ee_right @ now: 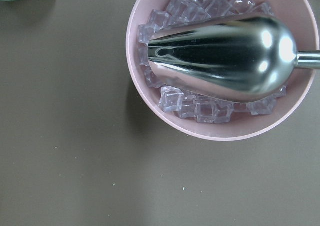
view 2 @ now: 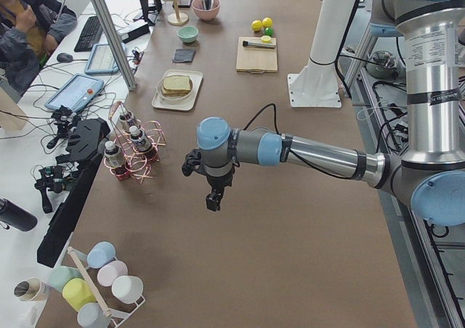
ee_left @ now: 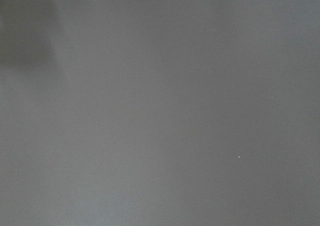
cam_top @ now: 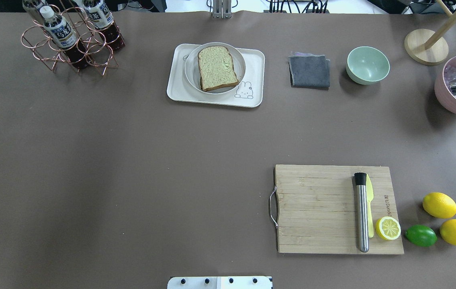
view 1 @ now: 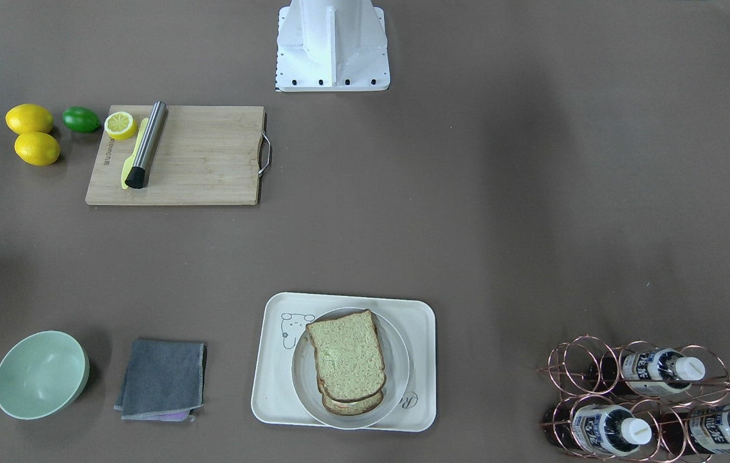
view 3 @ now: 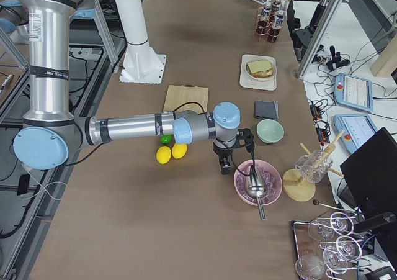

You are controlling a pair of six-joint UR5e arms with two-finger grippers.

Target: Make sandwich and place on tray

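On the cream-white rounded-rectangle plastic tray (view 1: 422,360), I saw the brown wholegrain bread sandwich (view 1: 345,357) lying on a round white plate (view 1: 400,366). My left hand (view 2: 213,199) hung above the brown counter (view 1: 467,225), my right hand (view 3: 225,166) near a pink ice bowl (ee_right: 225,133); I couldn't tell whether their fingers were apart.

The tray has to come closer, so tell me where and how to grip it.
Pinch the raised rim of the tray at the short edge beside the rabbit drawing, probably coming in from the robot's right. The plate with the sandwich sits toward the other end, leaving the wider bare strip here for a jaw. Keep it level.
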